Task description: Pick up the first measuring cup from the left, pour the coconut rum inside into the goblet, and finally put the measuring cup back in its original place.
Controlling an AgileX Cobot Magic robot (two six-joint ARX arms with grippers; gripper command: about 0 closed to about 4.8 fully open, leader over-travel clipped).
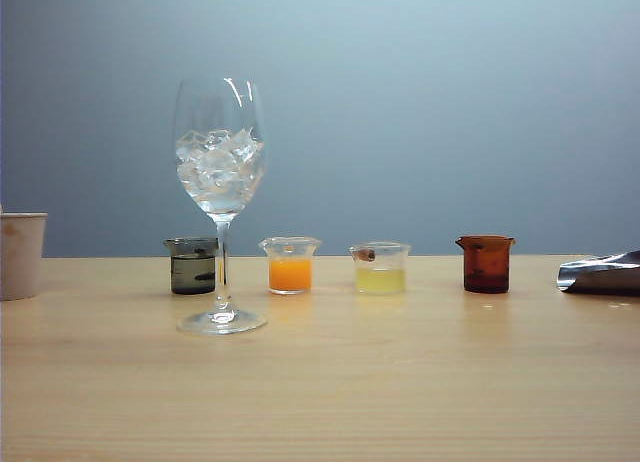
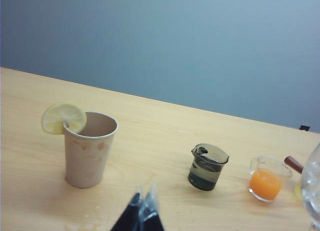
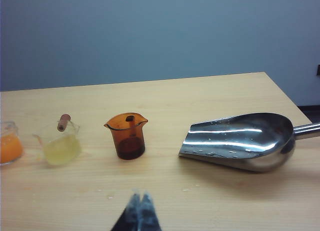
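Note:
The first measuring cup [image 1: 193, 265] is a small smoky grey beaker at the left end of the row, just behind the goblet's stem. It holds clear coconut rum [image 2: 205, 172]; in the left wrist view the measuring cup [image 2: 207, 166] stands upright on the table. The goblet [image 1: 220, 162] is tall and clear, with ice cubes in its bowl. My left gripper [image 2: 142, 196] is shut and empty, well short of the cup. My right gripper [image 3: 140, 196] is shut and empty too, near the table's front. Neither arm shows in the exterior view.
A beaker of orange liquid [image 1: 290, 266], one of pale yellow liquid [image 1: 380, 268] and an amber beaker [image 1: 487, 263] continue the row to the right. A paper cup [image 2: 89, 149] with a lemon slice stands at the far left. A steel scoop [image 3: 240, 140] lies at the right.

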